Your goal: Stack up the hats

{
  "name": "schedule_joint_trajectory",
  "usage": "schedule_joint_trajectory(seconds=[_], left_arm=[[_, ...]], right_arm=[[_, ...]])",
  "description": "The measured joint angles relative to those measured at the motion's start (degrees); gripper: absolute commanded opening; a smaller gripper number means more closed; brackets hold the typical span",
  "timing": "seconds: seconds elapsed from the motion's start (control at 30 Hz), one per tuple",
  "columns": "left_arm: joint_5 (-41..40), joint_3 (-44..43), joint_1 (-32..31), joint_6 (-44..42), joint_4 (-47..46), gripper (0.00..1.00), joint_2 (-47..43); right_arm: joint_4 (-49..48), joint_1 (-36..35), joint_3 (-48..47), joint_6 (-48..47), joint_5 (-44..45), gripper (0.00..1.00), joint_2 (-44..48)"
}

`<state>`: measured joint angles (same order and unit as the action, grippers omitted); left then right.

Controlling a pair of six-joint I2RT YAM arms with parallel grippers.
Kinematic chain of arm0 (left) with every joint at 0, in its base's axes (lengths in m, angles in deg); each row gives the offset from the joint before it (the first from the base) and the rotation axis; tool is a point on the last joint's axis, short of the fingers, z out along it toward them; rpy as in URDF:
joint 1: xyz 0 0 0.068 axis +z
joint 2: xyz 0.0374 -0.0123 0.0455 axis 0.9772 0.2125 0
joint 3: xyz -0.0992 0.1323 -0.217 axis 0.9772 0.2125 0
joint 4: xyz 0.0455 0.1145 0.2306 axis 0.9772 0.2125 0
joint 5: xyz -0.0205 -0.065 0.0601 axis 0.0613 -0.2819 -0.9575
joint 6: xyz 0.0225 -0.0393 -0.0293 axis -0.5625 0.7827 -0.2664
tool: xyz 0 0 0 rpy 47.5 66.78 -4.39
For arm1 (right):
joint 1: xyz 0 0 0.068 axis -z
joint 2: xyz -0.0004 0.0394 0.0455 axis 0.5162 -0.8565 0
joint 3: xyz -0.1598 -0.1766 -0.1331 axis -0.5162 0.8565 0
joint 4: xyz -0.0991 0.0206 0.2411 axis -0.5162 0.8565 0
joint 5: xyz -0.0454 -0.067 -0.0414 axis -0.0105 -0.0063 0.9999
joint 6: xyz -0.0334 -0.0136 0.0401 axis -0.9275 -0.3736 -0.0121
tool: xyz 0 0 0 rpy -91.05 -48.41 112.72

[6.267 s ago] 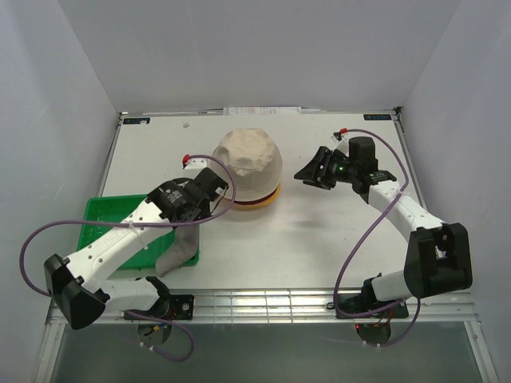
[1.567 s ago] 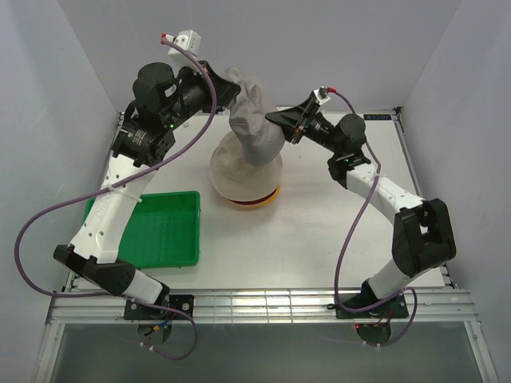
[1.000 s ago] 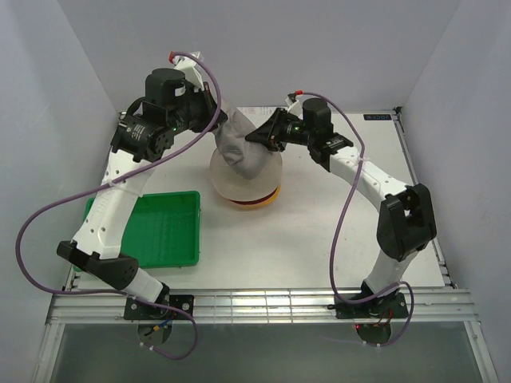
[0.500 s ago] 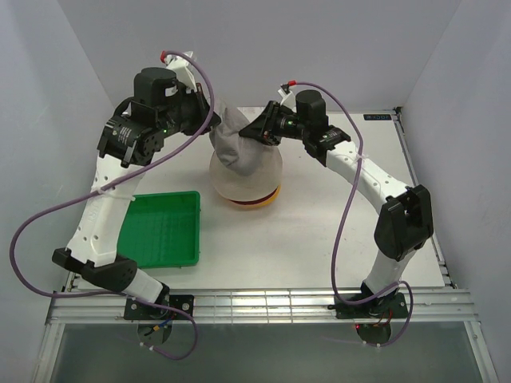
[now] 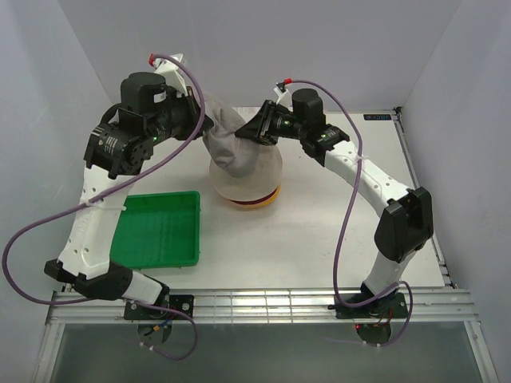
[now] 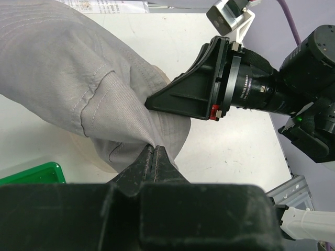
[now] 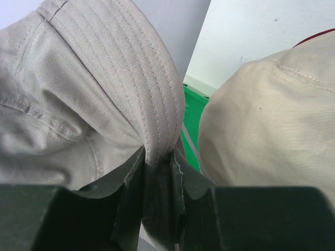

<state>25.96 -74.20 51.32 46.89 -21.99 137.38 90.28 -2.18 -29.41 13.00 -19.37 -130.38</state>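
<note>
A grey hat (image 5: 226, 144) hangs stretched between my two grippers, just above and to the left of the stack. My left gripper (image 5: 205, 125) is shut on its fabric at the left (image 6: 153, 148). From the right, my right gripper (image 5: 250, 134) is shut on the stitched brim (image 7: 157, 159). The grey hat (image 6: 63, 73) covers the upper left of the left wrist view, and its brim (image 7: 125, 68) arches over the right fingers. Below sits the stack with a cream hat (image 5: 255, 177) on top; dark red and yellow-orange rims (image 5: 267, 197) peek out at its base. The cream hat (image 7: 272, 115) lies close beside the held brim.
A green tray (image 5: 156, 231) lies at the front left of the white table (image 5: 335, 223). A strip of it shows past the brim (image 7: 191, 125). Grey walls close in the table on three sides. Some papers lie at the far edge (image 6: 110, 6).
Both grippers have shifted a little to the left with the grey hat still held between them. The hat now hangs lower against the cream hat's left side.
</note>
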Motion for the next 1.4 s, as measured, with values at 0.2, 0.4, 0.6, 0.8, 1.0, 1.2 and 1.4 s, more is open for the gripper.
schedule_joint_trajectory(seconds=[0.2,0.4,0.6,0.8,1.0,1.2,1.4], left_arm=[[0.04,0.90,0.00,0.20,0.48,0.04,1.38],[0.70,0.96,0.07,0.20,0.44,0.10,4.28],[2.93,0.74,0.15,0.37,-0.52,0.10,8.48],[5.18,-3.48,0.90,0.85,-1.42,0.10,15.37],[7.69,-5.33,1.66,1.92,-3.23,0.04,19.30],[10.97,-6.03,2.62,3.06,-4.04,0.00,20.57],[14.19,-5.97,3.02,3.26,-4.09,0.00,20.79]], right_arm=[[2.05,0.00,-0.76,-1.25,1.18,0.29,0.00],[4.26,0.20,-3.48,-3.08,3.15,0.28,0.00],[5.16,1.07,-3.54,-4.13,4.61,0.28,0.00],[5.16,3.30,-3.21,-4.13,5.09,0.28,0.00],[4.07,5.66,0.09,-3.19,5.22,0.28,0.57],[2.51,7.06,5.84,-1.16,4.81,0.27,1.86],[0.57,7.80,11.15,-0.13,4.79,0.42,4.72]])
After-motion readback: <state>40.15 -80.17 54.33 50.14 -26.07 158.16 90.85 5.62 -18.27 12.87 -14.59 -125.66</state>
